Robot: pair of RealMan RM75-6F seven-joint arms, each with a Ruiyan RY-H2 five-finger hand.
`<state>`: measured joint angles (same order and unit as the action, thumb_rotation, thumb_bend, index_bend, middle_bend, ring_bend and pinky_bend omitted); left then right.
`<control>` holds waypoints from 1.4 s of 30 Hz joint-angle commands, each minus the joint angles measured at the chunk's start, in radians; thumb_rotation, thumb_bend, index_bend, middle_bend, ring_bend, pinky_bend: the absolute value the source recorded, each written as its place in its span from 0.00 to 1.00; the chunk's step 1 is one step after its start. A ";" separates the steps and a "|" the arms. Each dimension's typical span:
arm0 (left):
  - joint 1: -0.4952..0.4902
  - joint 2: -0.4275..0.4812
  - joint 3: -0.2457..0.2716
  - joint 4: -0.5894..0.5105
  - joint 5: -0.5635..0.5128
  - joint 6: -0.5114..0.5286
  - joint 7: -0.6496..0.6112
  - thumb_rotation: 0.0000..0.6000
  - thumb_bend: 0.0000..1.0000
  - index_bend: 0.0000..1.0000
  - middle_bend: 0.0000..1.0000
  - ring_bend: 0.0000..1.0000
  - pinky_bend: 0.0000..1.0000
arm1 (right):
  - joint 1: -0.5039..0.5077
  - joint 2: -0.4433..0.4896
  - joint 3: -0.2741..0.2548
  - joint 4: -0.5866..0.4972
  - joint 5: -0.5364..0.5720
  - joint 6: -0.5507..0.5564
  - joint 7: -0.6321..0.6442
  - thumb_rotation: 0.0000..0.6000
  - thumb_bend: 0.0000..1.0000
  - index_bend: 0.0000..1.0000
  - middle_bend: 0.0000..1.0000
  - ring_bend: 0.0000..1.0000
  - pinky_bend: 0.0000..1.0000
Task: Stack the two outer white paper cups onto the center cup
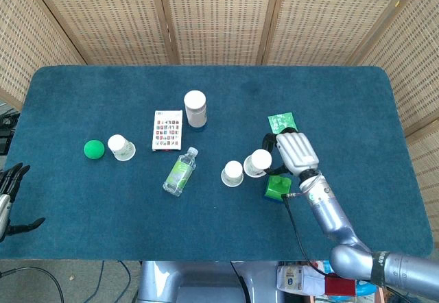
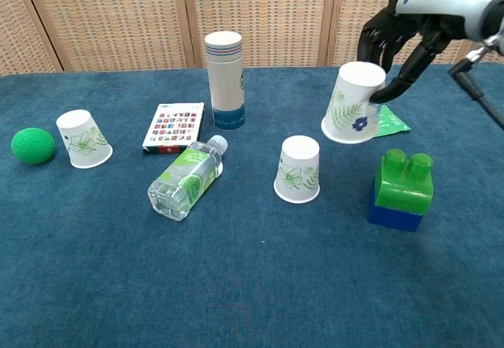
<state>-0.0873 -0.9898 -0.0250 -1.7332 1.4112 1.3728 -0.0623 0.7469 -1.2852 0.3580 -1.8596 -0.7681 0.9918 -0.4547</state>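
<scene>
left hand (image 1: pixel 10 197) idle, fingers spread, empty. left cup (image 2: pixel 83 138) untouched on worktop at center cup's (image 2: pixel 298 169) 9 o'clock. right hand (image 2: pixel 402 37) grips right cup (image 2: pixel 353 102) airborne, at its 2 o'clock. nothing stacked yet, both to go.
</scene>
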 commanded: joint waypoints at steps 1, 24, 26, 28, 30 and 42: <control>-0.005 -0.001 -0.002 0.003 -0.007 -0.009 0.002 1.00 0.09 0.00 0.00 0.00 0.00 | 0.054 -0.061 -0.002 0.040 0.070 -0.019 -0.020 1.00 0.42 0.57 0.59 0.45 0.27; -0.011 0.001 0.000 0.002 -0.017 -0.022 0.002 1.00 0.09 0.00 0.00 0.00 0.00 | 0.146 -0.120 -0.040 0.078 0.126 -0.002 -0.016 1.00 0.10 0.24 0.21 0.25 0.21; -0.011 0.001 0.000 0.002 -0.017 -0.021 0.002 1.00 0.09 0.00 0.00 0.00 0.00 | 0.142 -0.114 -0.045 0.075 0.100 -0.001 -0.005 1.00 0.02 0.13 0.09 0.13 0.12; -0.011 0.001 -0.001 0.003 -0.019 -0.022 0.000 1.00 0.09 0.00 0.00 0.00 0.00 | 0.137 -0.107 -0.050 0.069 0.072 0.006 0.005 1.00 0.00 0.05 0.01 0.02 0.04; -0.012 0.000 -0.001 0.004 -0.019 -0.024 0.000 1.00 0.09 0.00 0.00 0.00 0.00 | 0.128 -0.098 -0.053 0.057 0.044 0.016 0.023 1.00 0.00 0.03 0.00 0.00 0.01; -0.025 -0.003 -0.008 0.018 -0.030 -0.043 -0.014 1.00 0.09 0.00 0.00 0.00 0.00 | -0.031 0.044 -0.181 0.011 -0.273 0.113 0.143 1.00 0.00 0.03 0.00 0.00 0.00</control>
<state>-0.1107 -0.9923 -0.0319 -1.7166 1.3824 1.3309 -0.0751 0.7782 -1.2887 0.2307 -1.8432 -0.9350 1.0659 -0.3623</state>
